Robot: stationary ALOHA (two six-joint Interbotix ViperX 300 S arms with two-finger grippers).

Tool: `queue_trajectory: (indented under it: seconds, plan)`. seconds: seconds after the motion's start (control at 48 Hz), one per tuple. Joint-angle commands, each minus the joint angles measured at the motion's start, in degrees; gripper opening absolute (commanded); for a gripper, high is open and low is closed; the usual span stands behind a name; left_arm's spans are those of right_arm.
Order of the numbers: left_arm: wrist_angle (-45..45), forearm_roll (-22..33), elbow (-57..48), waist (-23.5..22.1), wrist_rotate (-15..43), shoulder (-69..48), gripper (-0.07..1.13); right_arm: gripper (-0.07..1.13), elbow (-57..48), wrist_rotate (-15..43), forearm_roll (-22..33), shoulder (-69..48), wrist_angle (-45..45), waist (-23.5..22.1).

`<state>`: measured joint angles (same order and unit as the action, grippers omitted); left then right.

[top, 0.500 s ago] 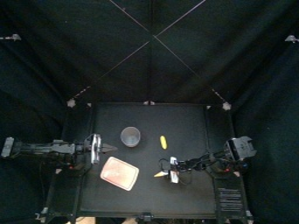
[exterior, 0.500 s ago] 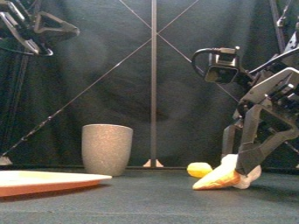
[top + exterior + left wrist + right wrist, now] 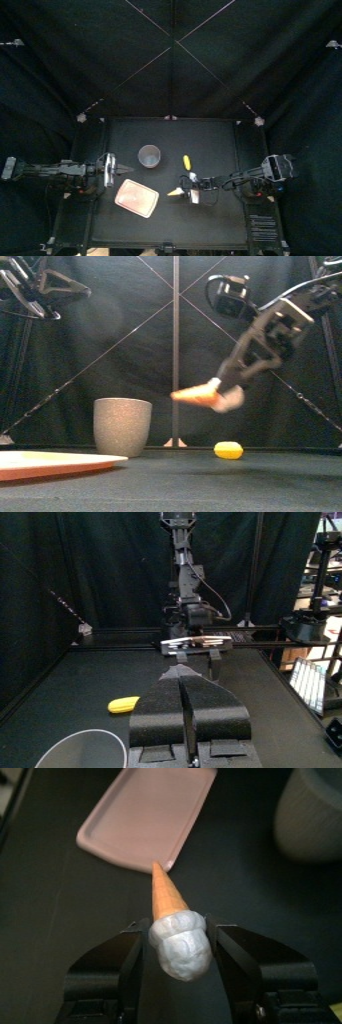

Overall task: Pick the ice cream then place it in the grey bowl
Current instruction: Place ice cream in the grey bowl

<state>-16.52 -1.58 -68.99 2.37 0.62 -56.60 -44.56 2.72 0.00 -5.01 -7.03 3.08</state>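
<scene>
The right gripper has its two jaws clamped on the ice cream, a toy with an orange cone and a white scoop, and holds it in the air well above the black table. The jaws grip the scoop end, one on each side, so the cone lies roughly level with its tip pointing toward the pink tray. In the front view the ice cream hangs to the right of the grey bowl (really a tall speckled cup) and a little higher than its rim, not over its opening. In the right wrist view the cone's tip lines up with one edge of the pink tray below it, and the bowl stands off to one side. From above, the tray lies on the table's left front part and the bowl stands behind it near the middle. A small yellow toy lies to the bowl's right, apart from it. The left arm rests at the table's left edge. Its gripper has the jaws pressed together on nothing and points across the table, with the bowl and the yellow toy ahead of it.
</scene>
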Motion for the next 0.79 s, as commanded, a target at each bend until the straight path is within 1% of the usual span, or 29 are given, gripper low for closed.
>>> queue_trajectory:
  seconds: [0.021, 0.146, 0.292, 0.542, 0.667, 0.792]
  plan:
    - [-0.2, 0.0, 0.6, -0.2, 0.1, 0.2, -0.03, 0.62, 5.5, 0.3, 5.3, -2.4, -0.2, -3.9]
    - [-0.2, 0.0, 0.6, -0.2, 0.1, 0.2, -0.03, 0.62, 11.3, 0.2, 7.6, -0.4, -0.4, -8.7]
    - [-0.1, -0.1, 0.5, -0.1, 0.1, 0.2, -0.03, 0.62, 17.5, -0.3, 8.0, 4.1, -1.0, -12.0]
    - [-0.2, -0.1, 0.4, -0.1, 0.1, 0.2, -0.03, 0.62, 27.2, 0.0, 8.2, 13.0, -1.4, -15.4]
    - [-0.2, 0.0, 0.4, -0.2, 0.1, 0.1, -0.03, 0.63, 30.2, 0.2, 7.6, 15.8, -1.4, -16.2]
    - [-0.2, 0.0, 0.4, -0.1, 0.0, 0.1, -0.03, 0.72, 31.3, 0.2, 7.1, 17.1, -1.0, -16.3]
